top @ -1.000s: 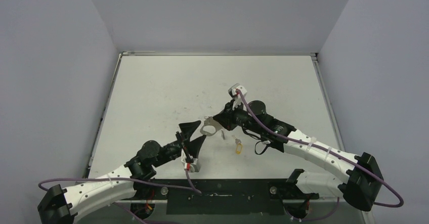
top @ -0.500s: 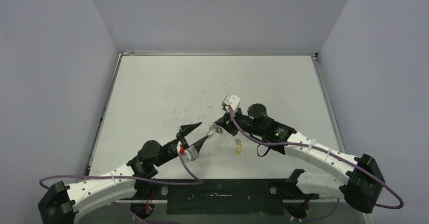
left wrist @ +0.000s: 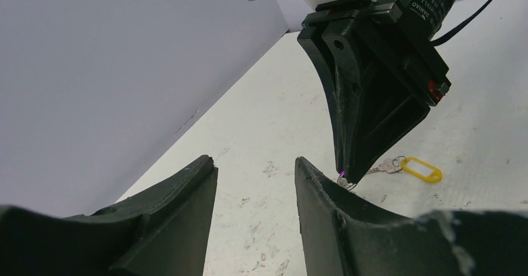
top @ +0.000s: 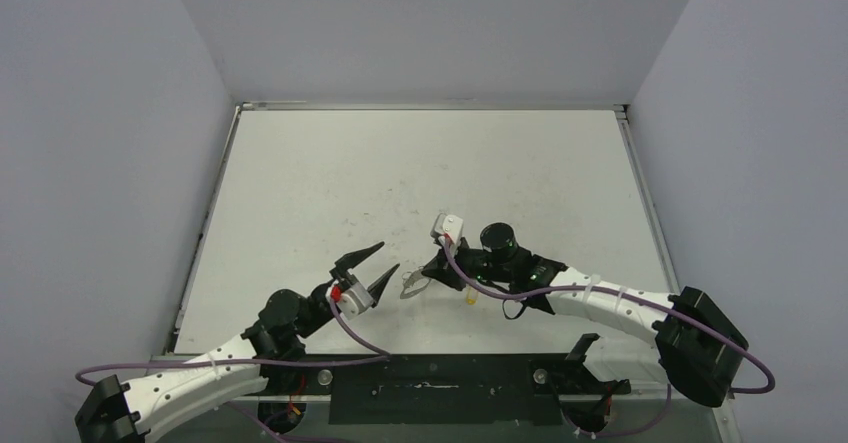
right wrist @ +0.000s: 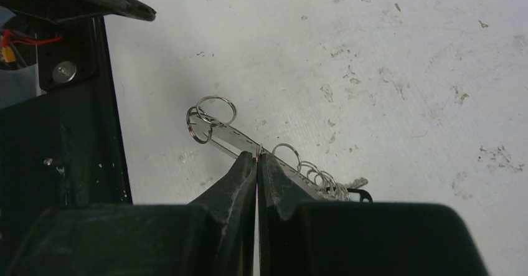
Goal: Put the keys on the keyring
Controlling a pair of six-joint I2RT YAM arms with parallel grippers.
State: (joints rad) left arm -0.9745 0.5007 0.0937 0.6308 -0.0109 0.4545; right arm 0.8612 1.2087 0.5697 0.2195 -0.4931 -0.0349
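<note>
the white, scuffed table spreads beneath and all round the right gripper. the black two-finger right gripper is clenched on the flat silver-grey oval metal keyring. its fingertips pinch the band partway along, so the keyring juts out to either side of them. whether the keyring's free end touches the table below the right gripper i cannot tell. the black two-finger left gripper hangs just left of the right gripper, near but apart. it is released, its jaws parted with nothing between them, tips aimed at the right gripper. a small silver key with a yellow oblong tag lies flat on the table just right of the right gripper's tips, apart from the keyring. small silver wire rings cluster at the keyring's end left of the right gripper, with more bunched on its other side.
</note>
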